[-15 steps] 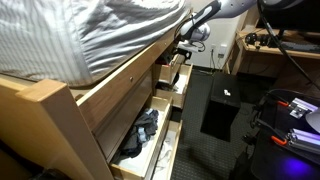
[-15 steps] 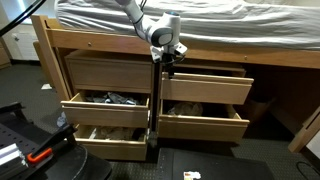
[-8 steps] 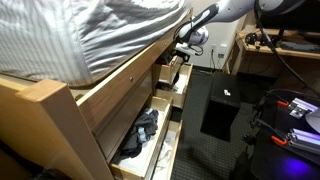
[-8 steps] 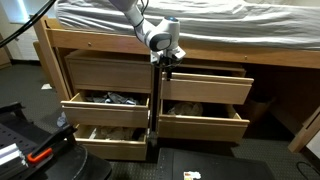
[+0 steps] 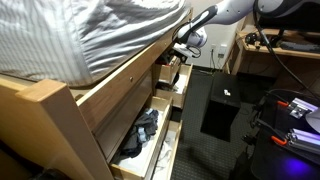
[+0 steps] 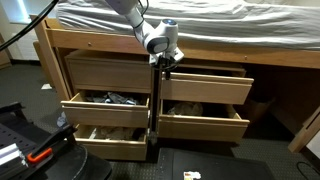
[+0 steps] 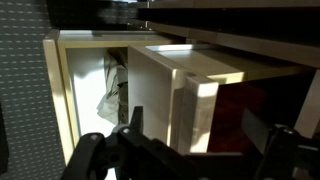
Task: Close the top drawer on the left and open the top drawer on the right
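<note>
We are seeing the black gripper (image 6: 165, 63) edged slightly sideways since before, its fingers (image 7: 92, 158) spreading wide, hovering beside the pale wooden top drawer (image 6: 205, 86).

Bed: wooden frame (image 6: 292, 58), grey striped bedding (image 6: 210, 14) on top
Floor (image 6: 262, 160): dark, textured
Wall (image 5: 228, 30): white, behind the bed's end
</note>
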`<state>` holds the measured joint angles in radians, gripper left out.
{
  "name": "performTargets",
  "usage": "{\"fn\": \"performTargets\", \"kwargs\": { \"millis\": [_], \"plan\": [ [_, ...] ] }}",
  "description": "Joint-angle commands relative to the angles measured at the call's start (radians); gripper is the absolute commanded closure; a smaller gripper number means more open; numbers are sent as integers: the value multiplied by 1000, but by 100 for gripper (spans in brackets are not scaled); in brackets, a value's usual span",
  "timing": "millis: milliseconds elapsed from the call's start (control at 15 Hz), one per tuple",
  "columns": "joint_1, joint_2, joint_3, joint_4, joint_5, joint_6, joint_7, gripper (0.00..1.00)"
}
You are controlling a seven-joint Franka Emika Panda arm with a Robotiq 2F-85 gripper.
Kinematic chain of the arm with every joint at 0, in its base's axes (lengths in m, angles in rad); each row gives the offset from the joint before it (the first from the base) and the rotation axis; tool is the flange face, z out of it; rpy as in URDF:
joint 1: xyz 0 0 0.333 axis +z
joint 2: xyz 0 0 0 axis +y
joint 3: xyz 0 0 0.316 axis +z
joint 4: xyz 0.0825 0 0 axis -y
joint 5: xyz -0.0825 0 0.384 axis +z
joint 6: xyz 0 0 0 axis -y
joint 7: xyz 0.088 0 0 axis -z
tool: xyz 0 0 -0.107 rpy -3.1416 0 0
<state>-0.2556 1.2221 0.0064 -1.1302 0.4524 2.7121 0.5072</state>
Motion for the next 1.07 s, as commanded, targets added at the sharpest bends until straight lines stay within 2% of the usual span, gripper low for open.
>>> {"fn": "performTargets", "kwargs": {
  "millis": [0,133,267,400,467,600,800,867,1000],
  "plan": [
    [0,9,0,10,7,2,-2,0],
    [0,13,1,15,9,4,-2,0],
    [63,60,-111,84,-54,-97,117,0],
    [92,134,-165,174,-88,-131,233,0],
    [64,53,-115,62,-61,-83,148,0],
    [91,98,-148,112,-75,-92,207,0],
    [98,121,-158,140,-76,-94,217,0],
    [110,103,-180,122,-91,-97,222,0],
    [153,56,-267,80,-148,-152,259,0]
  ]
}}
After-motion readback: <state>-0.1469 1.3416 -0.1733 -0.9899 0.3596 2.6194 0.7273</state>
